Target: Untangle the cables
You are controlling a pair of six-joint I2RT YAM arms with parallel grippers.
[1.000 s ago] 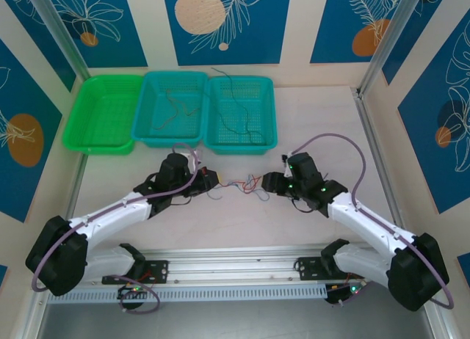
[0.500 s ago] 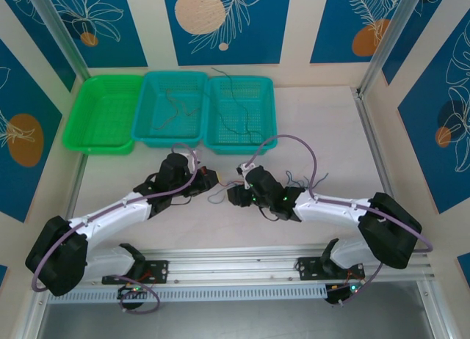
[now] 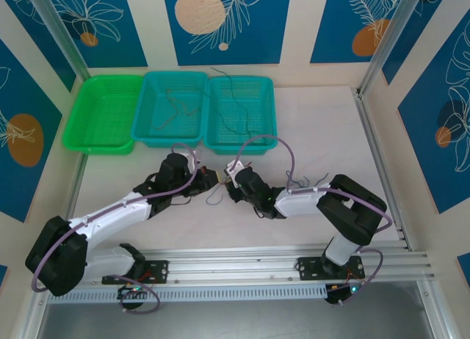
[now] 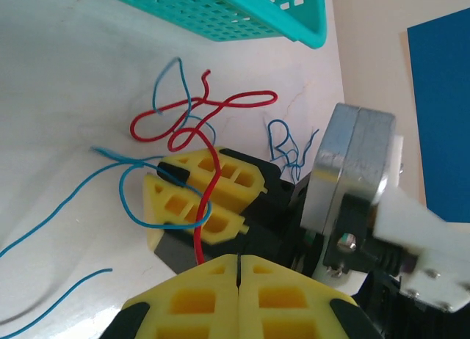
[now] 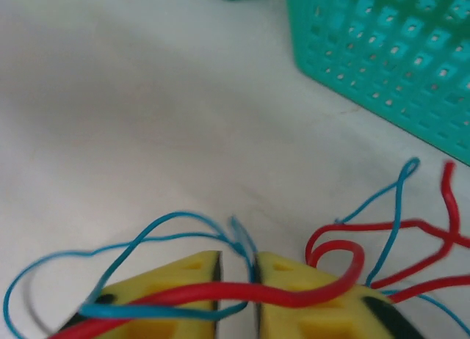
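Observation:
A small tangle of thin cables (image 3: 218,193) lies on the table between my two grippers. My left gripper (image 3: 211,179) is shut, and the red cable (image 4: 246,98) runs slack out from under its yellow fingertips (image 4: 239,260). My right gripper (image 3: 230,186) faces it almost tip to tip, and its yellow fingers (image 4: 198,196) sit inside a blue loop (image 4: 161,227). In the right wrist view its jaws (image 5: 236,269) stand a narrow gap apart. A blue cable (image 5: 177,215) dips into that gap, and the red cable (image 5: 250,290) lies across both fingertips.
Three baskets stand in a row at the back: a green one (image 3: 77,130) and two teal ones (image 3: 143,126) (image 3: 268,126), the teal pair holding thin dark wires. A few loose blue strands (image 3: 299,181) lie beside the right forearm. The near teal basket's wall (image 4: 220,16) is close ahead.
My right arm has swung left across the table to the left gripper, and its jaws have narrowed around the blue cable. The left arm has stayed still.

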